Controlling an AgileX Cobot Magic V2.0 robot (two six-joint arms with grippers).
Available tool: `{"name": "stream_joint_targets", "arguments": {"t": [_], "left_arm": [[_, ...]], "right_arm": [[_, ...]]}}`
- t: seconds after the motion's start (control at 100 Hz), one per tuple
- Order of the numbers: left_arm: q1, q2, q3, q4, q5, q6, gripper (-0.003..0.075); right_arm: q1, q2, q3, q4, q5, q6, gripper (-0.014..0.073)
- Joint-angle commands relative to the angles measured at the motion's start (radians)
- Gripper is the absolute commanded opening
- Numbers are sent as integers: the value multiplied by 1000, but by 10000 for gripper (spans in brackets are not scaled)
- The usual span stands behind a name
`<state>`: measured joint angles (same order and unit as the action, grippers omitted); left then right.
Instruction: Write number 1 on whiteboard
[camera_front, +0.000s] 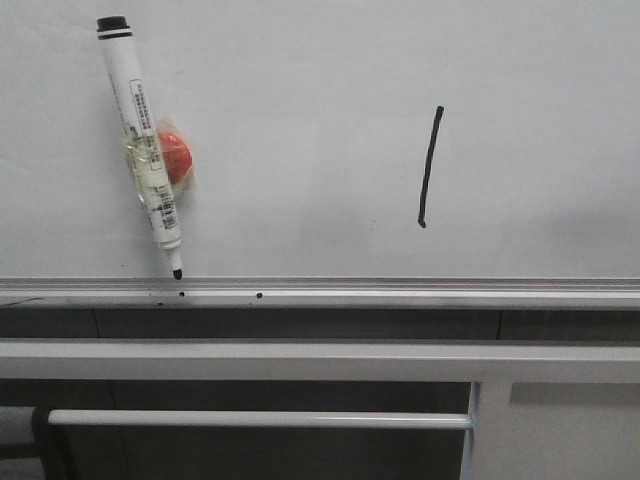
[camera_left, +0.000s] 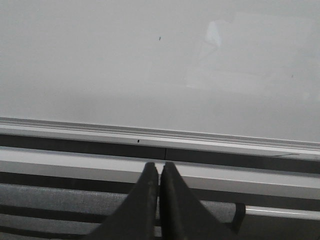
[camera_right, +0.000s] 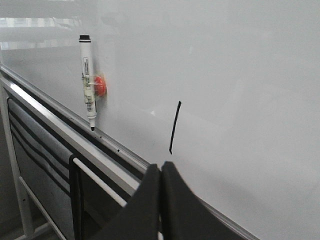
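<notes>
On whiteboard (camera_right: 240, 75): number 1 (camera_right: 174, 127) | above right hand (camera_right: 160, 172), apart

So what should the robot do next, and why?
Probably nothing more than keeping both arms back. The thin black stroke of the number 1 is already on the large white glossy whiteboard, the white marker pen is parked, and both grippers are closed and empty.

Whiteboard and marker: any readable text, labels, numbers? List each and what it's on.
"1": hand-drawn black stroke, the number 1, on the whiteboard, right of centre.
Marker pen: printing and a barcode-like patch along the barrel, too small and blurred to read in the front or right wrist view.
Red holder behind the pen: no text visible.
Nothing else legible; the left wrist view shows only bare board.
</notes>
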<state>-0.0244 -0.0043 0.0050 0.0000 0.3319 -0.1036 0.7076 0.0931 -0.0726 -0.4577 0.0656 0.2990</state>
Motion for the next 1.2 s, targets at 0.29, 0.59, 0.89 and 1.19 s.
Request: {"name": "stream_joint_targets", "arguments": {"t": [0.29, 0.59, 0.89, 1.19], "left_arm": [[3, -24, 6, -16, -57, -3, -20], [3, -24, 6, -16, -57, -3, -20], [3, -24, 6, -16, -57, -3, -20], [3, -24, 6, -16, -57, -3, -20]], "right_arm": [[-3, 11, -27, -30, -66, 0, -64], [-3, 11, -7, 176, -58, 0, -64], [-72, 11, 113, 490, -81, -165, -64], [-441, -5, 113, 518, -25, -165, -64]]}}
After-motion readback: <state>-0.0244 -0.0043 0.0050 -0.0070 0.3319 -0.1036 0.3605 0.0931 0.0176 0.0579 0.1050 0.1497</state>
